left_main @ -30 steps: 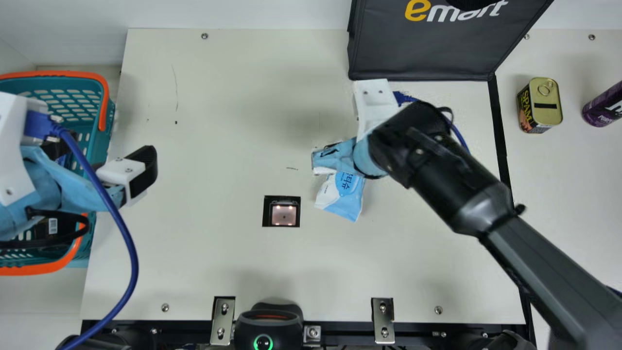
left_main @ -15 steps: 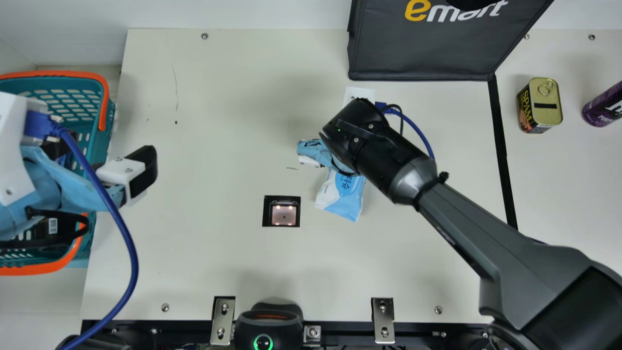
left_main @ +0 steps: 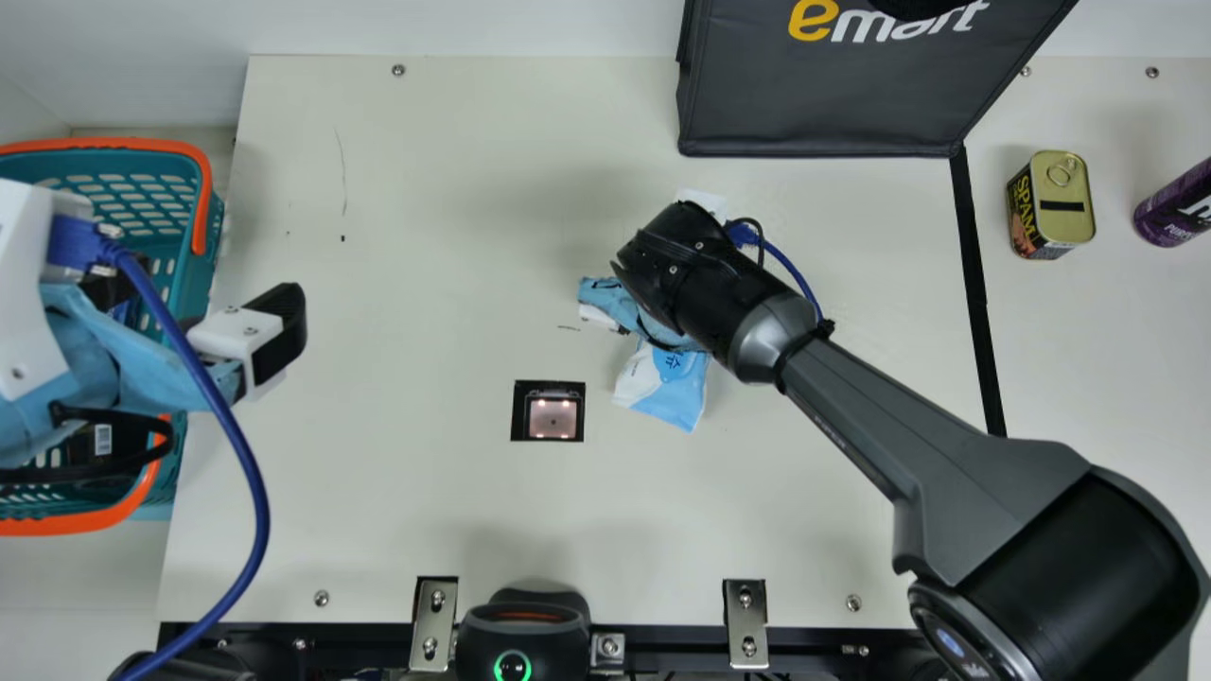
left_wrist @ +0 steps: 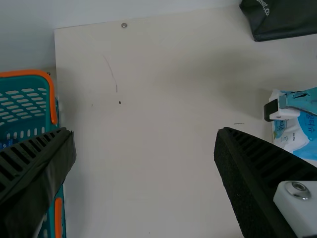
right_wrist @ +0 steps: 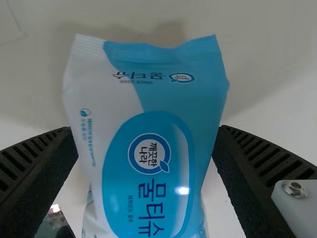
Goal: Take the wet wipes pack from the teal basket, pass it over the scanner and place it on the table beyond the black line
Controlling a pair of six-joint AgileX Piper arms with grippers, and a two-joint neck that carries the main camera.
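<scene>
The cream tabletop (left_main: 426,520) carries a black line (left_main: 974,265) running from the far edge toward the near one, right of its middle. The teal basket (left_main: 180,274) sits at its left edge; the dark bag (left_main: 814,104) stands along the far edge, its corner meeting the line. The left gripper (left_main: 201,305) is over the basket's rim and the tabletop's left edge, fingers spread wide. The right gripper (left_main: 610,307) is right of the tabletop's middle; its fingers are open, one on either side of the wet wipes pack (left_main: 667,388), which is on the tabletop between the scanner and the line, printed face up. Across the line, toward the far right corner, are a purple can (left_main: 1173,208) and a smaller gold-topped tin (left_main: 1060,194). The scanner (left_main: 552,418) is set into the tabletop, nearer the near edge.
</scene>
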